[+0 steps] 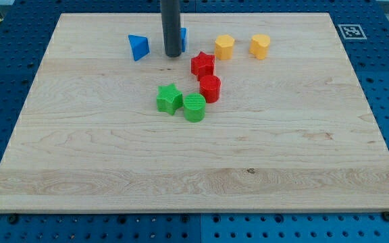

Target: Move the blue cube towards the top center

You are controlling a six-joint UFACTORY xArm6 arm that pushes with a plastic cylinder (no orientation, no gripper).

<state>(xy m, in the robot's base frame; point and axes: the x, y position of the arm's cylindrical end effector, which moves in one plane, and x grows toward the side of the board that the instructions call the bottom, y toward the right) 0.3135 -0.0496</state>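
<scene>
The blue cube [183,37] sits near the top centre of the board [194,162], mostly hidden behind the rod, with only a sliver showing on the rod's right edge. My tip [173,55] rests on the board right in front of the cube, touching it or nearly so; I cannot tell which. There is no hand to open or close, only the bare rod, holding nothing. A blue wedge [138,47] stands near on the view's left, and a red star [202,64] just below-right. The cube looks small, light and rigid, so it should slide easily on the smooth wood but may twist if struck off-centre. Pushing squarely on the middle of a flat face seems best.
</scene>
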